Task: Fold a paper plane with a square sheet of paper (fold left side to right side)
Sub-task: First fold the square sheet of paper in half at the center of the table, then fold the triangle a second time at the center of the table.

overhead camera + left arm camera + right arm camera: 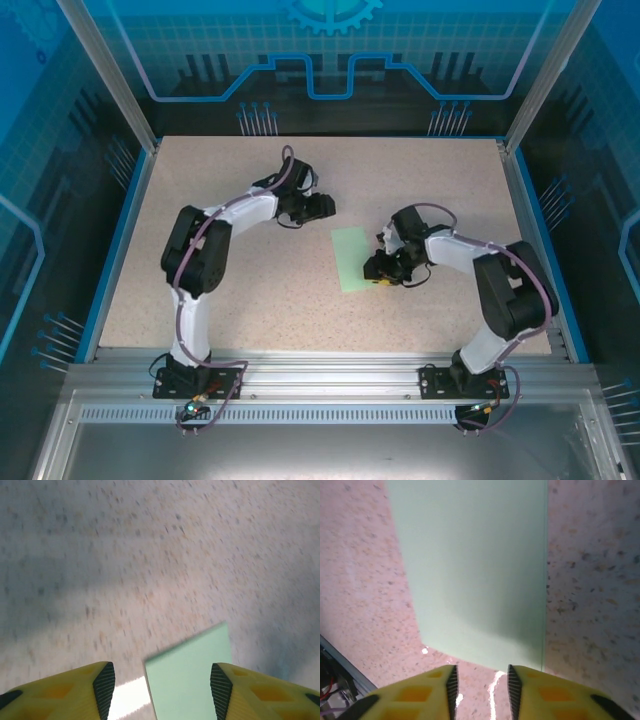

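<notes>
While the square sheet of paper point(352, 258) lies flat on the table point(250, 300), mid-table between my two arms, I've got nothing in hand. My left gripper point(318, 207) hovers near its far-left corner, jaws wide apart and empty. My right gripper point(380, 273) sits low beside its right edge, fingertips just short of the paper, jaws parted by a narrow gap with bare table between them. From above the paper reads as an upright rectangle rather than a square, so it may be doubled over, though I can't make out layers. It looks thin, light and limp. I expect it to skate on this speckled top at the slightest nudge, and to crumple or take a stray crease if I pinch hard. The best hold, I reckon, is right at an edge or corner: slip one finger under, pinch lightly, and pin the opposite side with the other gripper so nothing slides during the fold.
</notes>
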{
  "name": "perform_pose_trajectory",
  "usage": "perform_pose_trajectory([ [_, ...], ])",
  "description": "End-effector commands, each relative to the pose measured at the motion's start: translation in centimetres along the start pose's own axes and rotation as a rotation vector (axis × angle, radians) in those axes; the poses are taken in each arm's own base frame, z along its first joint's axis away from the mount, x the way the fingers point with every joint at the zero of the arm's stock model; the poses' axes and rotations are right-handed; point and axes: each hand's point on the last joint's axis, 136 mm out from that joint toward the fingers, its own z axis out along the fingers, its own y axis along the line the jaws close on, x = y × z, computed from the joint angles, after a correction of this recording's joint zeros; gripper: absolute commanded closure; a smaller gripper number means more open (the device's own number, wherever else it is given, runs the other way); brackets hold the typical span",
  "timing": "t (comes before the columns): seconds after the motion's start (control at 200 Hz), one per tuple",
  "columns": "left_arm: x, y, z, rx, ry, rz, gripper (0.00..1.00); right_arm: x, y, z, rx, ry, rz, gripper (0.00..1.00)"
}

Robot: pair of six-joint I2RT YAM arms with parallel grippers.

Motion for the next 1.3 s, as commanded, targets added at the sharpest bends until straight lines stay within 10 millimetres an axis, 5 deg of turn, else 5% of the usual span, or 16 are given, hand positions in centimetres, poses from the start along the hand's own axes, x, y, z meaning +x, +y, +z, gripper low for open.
perform_pose_trajectory([
  [0.0,2.1,-2.3,-3.2,0.057,-0.029,0.042,0.42,-2.3,1.2,-3.3,0.021,-0.094,-0.089,0.52],
  [0.135,6.2,-3.7,-4.1,0.072,-0.016,0.066,0.42,-3.7,0.1,-4.1,0.064,-0.09,-0.086,0.46],
  [0.355,10.1,-3.9,-4.4,0.02,-0.03,0.106,0.42,-2.7,-0.7,-1.1,0.033,0.007,0.008,0.46],
  [0.77,11.1,-2.2,-4.9,-0.024,-0.069,0.099,0.41,-1.1,-1.5,2.1,0.107,0.1,0.042,0.48],
  [1.296,11.5,-1.6,-4.6,-0.047,-0.065,0.107,0.41,1.3,1.3,3.5,0.081,0.15,0.015,0.51],
])
